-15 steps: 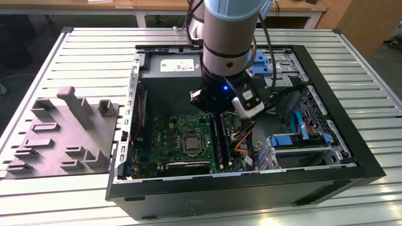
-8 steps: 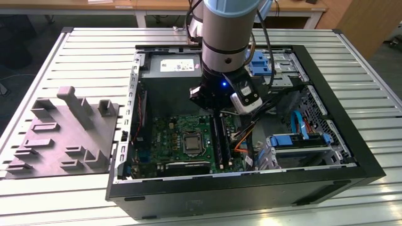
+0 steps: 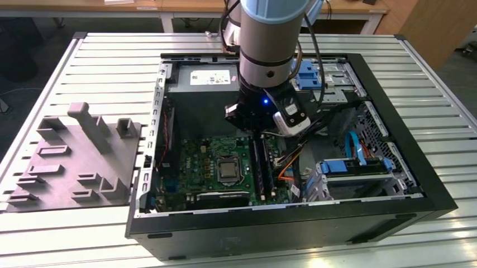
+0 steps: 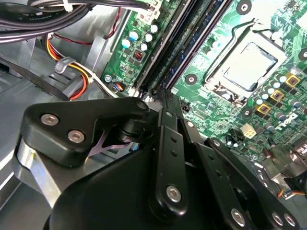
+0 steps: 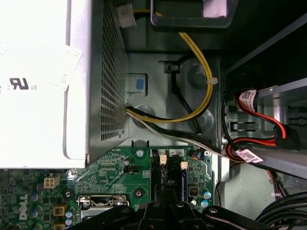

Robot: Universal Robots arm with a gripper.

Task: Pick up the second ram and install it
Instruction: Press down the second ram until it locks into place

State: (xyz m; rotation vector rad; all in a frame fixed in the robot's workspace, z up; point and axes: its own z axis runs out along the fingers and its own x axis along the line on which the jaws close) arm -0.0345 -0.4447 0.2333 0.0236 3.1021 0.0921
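Note:
My gripper [image 3: 257, 133] is down inside the open computer case [image 3: 417, 190], over the far end of the long black memory slots [image 3: 262, 167] beside the processor socket [image 3: 225, 169]. In the second wrist view its fingers [image 4: 162, 98] come together to a point, shut, right at the end of the slots [image 4: 184, 45]. A long dark stick, the second ram [image 3: 258, 164], stands in the slots below the fingertips. I cannot tell whether the tips touch it. The first wrist view has the gripper's black links [image 5: 168, 213] just over the slot ends [image 5: 169, 175].
A grey moulded tray [image 3: 75, 162] with upright posts lies on the slatted table at the exterior view's left. Inside the case are the power supply [image 3: 205, 78], blue drive brackets [image 3: 358, 164], and loose yellow, red and orange cables [image 5: 204, 91] close to the slots.

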